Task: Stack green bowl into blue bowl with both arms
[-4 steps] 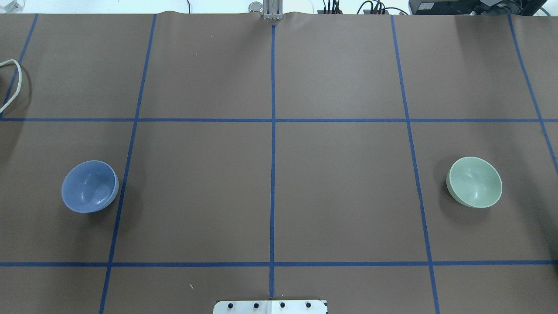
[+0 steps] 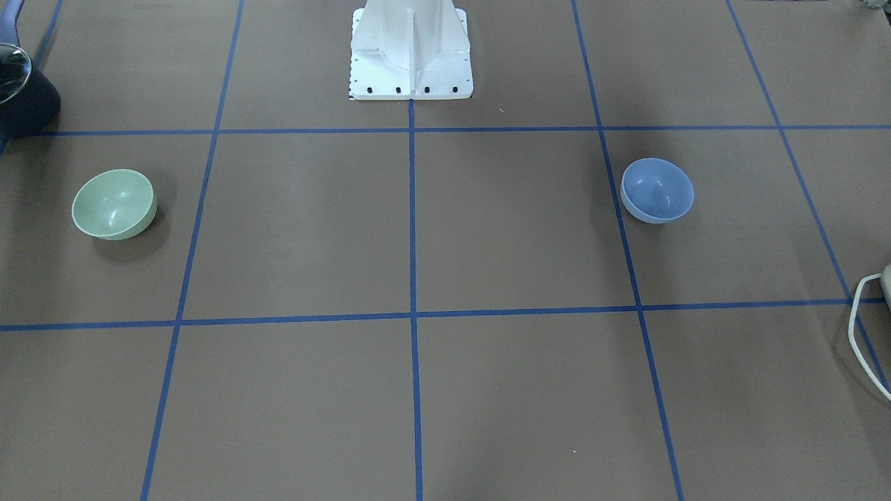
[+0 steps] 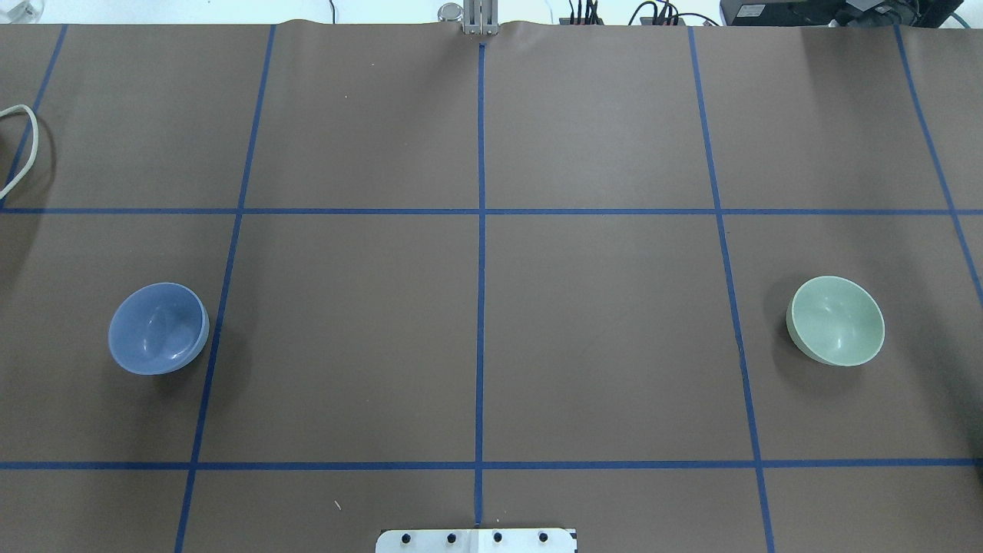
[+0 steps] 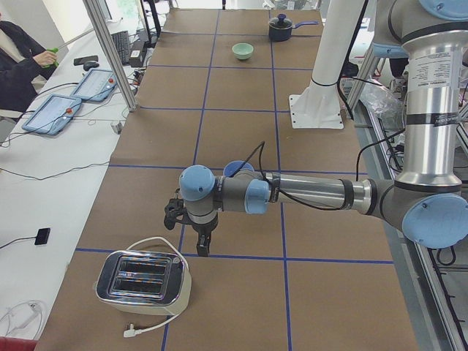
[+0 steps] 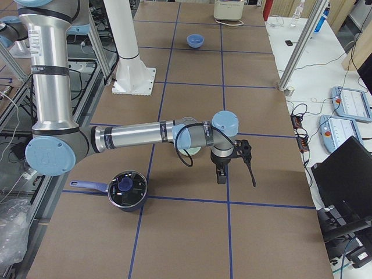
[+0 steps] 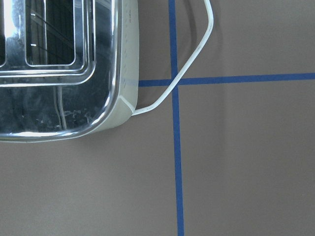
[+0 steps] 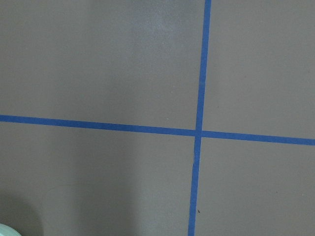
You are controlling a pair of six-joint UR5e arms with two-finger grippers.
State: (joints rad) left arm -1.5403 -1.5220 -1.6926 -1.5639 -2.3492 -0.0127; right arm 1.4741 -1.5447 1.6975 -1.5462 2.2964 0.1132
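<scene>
The green bowl (image 3: 837, 320) stands upright on the brown table at the overhead view's right; it also shows in the front view (image 2: 113, 204). The blue bowl (image 3: 159, 328) stands upright at the left, far from it (image 2: 657, 189). No gripper shows in the overhead or front view. In the left side view my left gripper (image 4: 202, 247) hangs over the table between the blue bowl (image 4: 235, 168) and a toaster. In the right side view my right gripper (image 5: 220, 174) hangs to the right of the green bowl (image 5: 189, 150). I cannot tell whether either is open or shut.
A chrome toaster (image 4: 142, 281) with a white cord (image 3: 23, 146) stands at the table's left end, under the left wrist camera (image 6: 59, 64). A dark pot (image 5: 125, 189) sits at the right end. The white pedestal (image 2: 411, 49) stands at the robot's edge.
The bowls have not moved.
</scene>
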